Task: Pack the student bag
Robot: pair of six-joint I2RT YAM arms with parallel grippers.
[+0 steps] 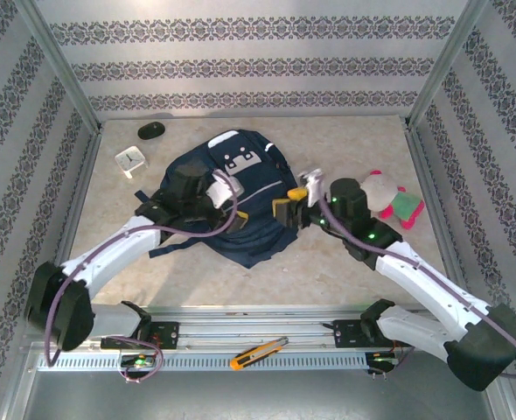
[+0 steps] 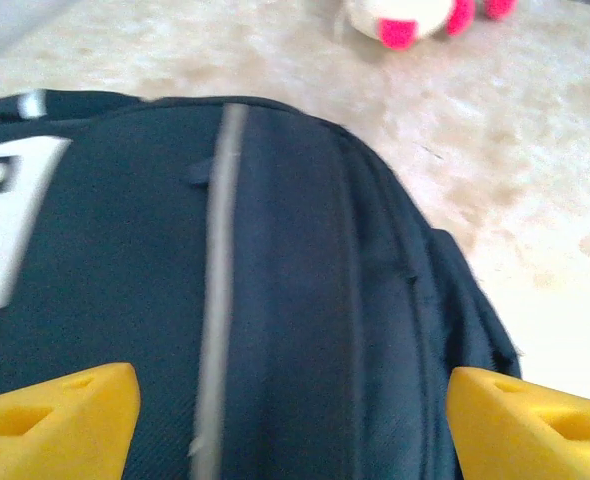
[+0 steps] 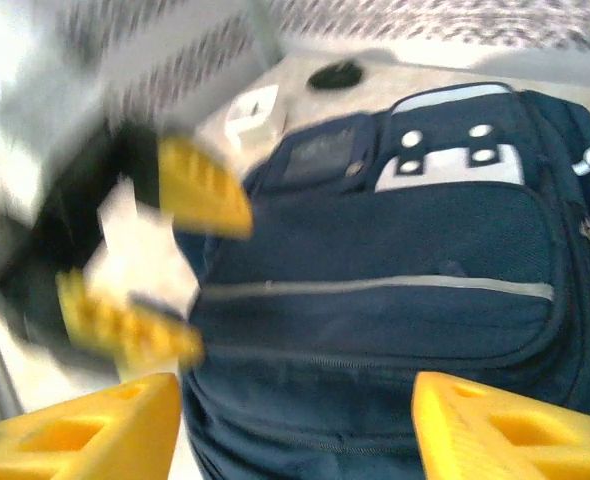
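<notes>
L fingers (image 2: pixel 65 415) stood open directly over the student bag (image 1: pixel 249 234), R fingers (image 3: pixel 85 425) open at its right edge; bag's long axis ran near-far, L arm (image 1: pixel 109 254) nearer.

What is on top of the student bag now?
The left gripper sits over the bag, jaws open and empty; no loose item lies on the visible fabric. The part under the arm is covered.
</notes>
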